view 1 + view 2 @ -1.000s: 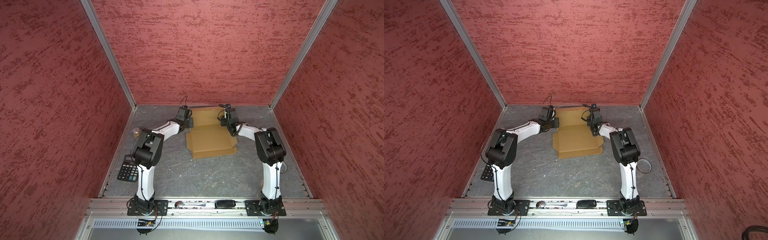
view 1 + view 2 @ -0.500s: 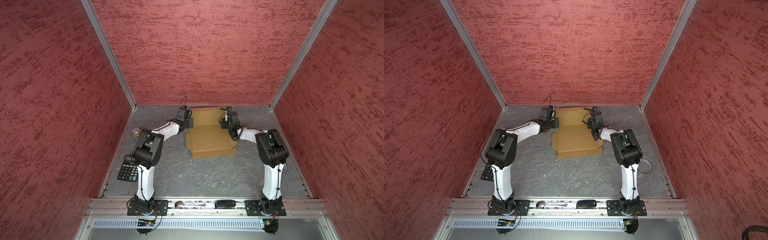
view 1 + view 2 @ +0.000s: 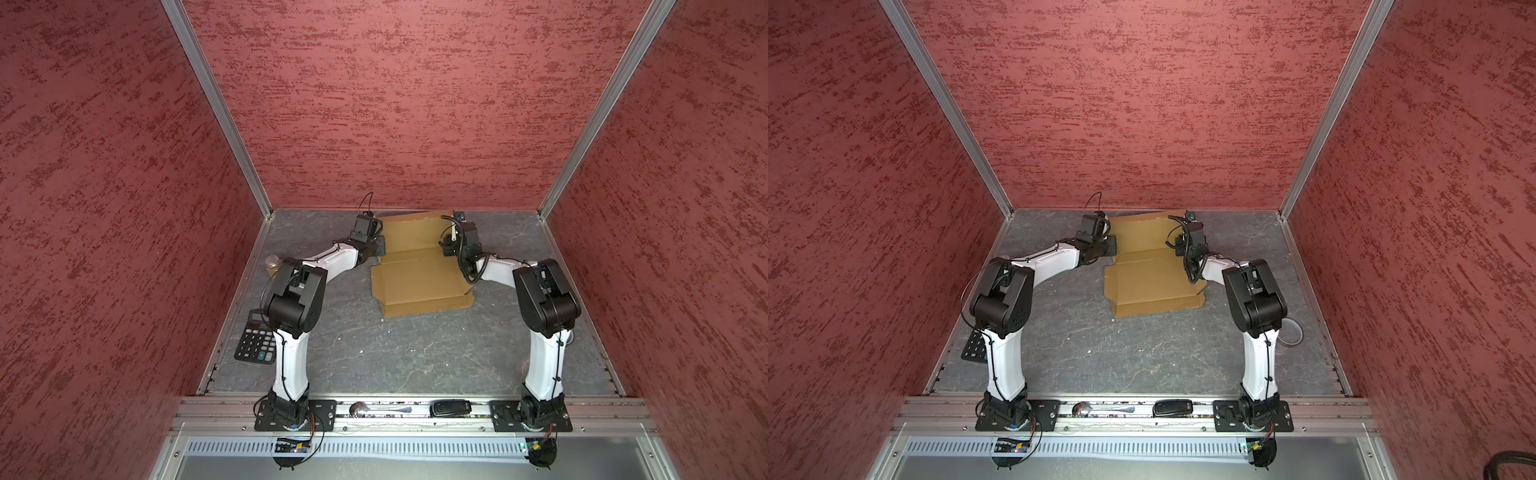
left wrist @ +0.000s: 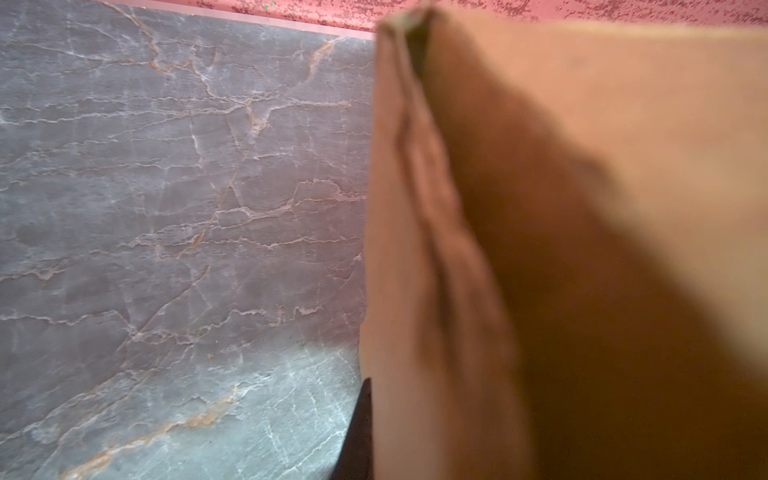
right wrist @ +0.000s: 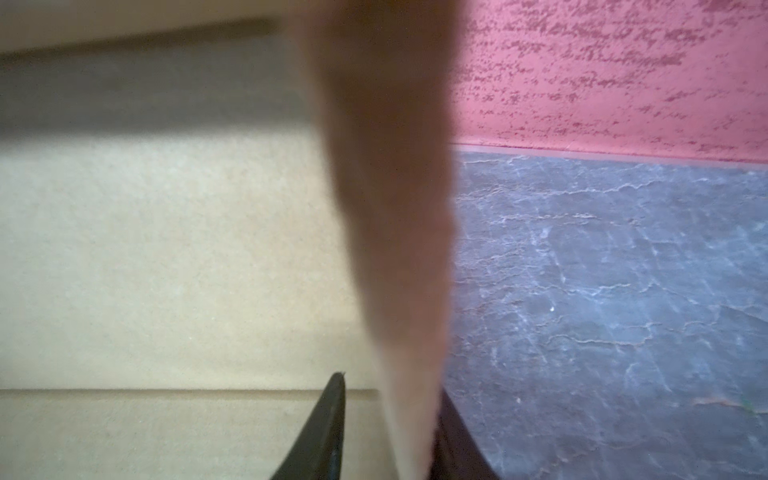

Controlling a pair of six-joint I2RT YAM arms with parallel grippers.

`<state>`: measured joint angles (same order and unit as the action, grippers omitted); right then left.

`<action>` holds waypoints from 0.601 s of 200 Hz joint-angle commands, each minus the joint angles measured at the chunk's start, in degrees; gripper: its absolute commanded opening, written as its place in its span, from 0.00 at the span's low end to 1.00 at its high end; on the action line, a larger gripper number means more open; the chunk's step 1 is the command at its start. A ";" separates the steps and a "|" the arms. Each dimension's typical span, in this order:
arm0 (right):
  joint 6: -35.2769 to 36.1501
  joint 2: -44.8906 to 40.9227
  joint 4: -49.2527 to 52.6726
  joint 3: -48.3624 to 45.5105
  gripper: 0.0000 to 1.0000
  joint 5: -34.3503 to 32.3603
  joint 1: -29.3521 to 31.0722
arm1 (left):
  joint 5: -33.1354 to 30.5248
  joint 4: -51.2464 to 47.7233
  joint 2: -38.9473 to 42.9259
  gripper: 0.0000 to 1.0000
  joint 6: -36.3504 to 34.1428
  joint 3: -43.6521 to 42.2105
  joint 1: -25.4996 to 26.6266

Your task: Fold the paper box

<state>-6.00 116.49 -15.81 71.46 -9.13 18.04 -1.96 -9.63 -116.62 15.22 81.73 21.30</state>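
The left gripper (image 3: pixel 379 246) was closed tight on the upright left side flap of the tan-brown corrugated cardboard paper box (image 3: pixel 415 278). The right gripper (image 5: pixel 392 399) stood slightly open astride the raised right flap, with one black finger (image 5: pixel 328 424) clear of it. The box lay by the middle of the grey veined table's (image 3: pixel 395 353) back edge.

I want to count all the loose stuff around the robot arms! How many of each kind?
Tan cardboard paper box: 1
Black button calculator: 1
Small clear jar: 1
Silver metal spoon: 1
Black oval gadget: 1
Grey ring, maybe tape: 1
Total: 6
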 commanded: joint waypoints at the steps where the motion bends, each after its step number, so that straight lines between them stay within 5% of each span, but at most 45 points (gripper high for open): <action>1: 0.11 -2.06 -2.71 0.42 0.25 -0.42 0.19 | 1.24 -5.38 -0.65 0.07 -0.08 -1.96 -0.03; 120: 0.84 -0.91 -1.24 1.66 0.10 0.47 0.20 | 1.41 -5.50 -0.10 0.14 0.48 -1.10 -0.21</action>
<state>-5.06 116.46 -16.32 71.50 -10.13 17.74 -1.72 -9.85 -116.57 15.25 81.71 21.17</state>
